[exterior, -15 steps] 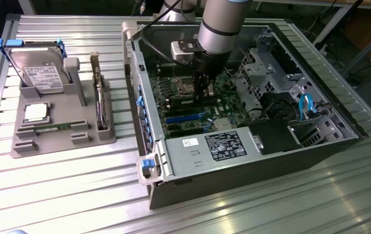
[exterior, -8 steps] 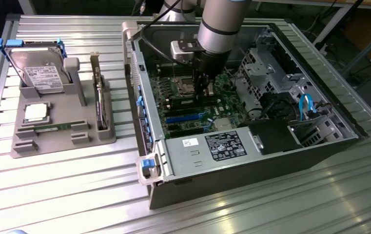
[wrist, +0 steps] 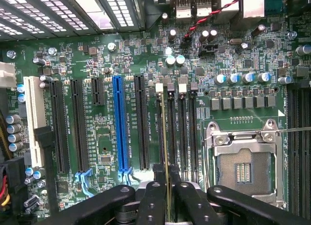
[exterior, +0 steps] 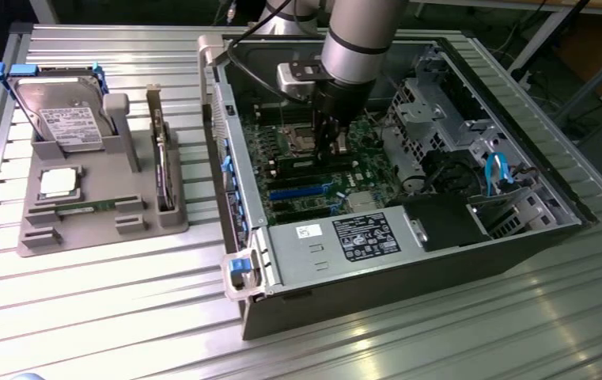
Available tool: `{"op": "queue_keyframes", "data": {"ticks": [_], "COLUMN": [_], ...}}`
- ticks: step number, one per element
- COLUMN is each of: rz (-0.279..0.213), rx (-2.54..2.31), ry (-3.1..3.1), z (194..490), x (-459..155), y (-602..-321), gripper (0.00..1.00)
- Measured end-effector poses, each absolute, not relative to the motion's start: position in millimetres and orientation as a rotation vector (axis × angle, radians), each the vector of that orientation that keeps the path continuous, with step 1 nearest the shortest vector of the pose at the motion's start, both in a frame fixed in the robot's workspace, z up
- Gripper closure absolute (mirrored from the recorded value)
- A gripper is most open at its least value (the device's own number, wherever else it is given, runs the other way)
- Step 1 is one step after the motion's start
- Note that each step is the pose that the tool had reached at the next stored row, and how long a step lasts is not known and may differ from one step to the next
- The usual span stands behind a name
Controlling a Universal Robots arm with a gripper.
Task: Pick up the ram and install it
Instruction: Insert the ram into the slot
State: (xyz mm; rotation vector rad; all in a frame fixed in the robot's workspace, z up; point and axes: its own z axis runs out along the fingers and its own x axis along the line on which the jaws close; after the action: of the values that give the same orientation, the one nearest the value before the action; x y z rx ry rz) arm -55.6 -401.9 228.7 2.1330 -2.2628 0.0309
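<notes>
**Holding the ram (wrist: pixel 165 137) at its slot**

We judge the install step is in hand. The jaws are pinched narrow on the ram, which we see edge-on, lined along the memory slots (wrist: pixel 182 132) of the motherboard (wrist: pixel 102 137), beside the empty processor socket (wrist: pixel 243 162). We cannot tell whether it touches the slot. Seating calls for a straight, even press with the stick kept parallel. The arm (exterior: pixel 359 39) reaches steeply down into the open case (exterior: pixel 385 277) on the desk (exterior: pixel 89 301).
</notes>
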Motion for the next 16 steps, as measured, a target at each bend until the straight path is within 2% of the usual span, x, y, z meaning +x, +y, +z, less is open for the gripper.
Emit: {"op": "queue_keyframes", "data": {"ticks": [16], "rz": [0.029], "rx": [2.123], "ry": [-2.271], "z": [226.9], "x": [-54.2], "y": [-401.9], "gripper": [0.86]}}
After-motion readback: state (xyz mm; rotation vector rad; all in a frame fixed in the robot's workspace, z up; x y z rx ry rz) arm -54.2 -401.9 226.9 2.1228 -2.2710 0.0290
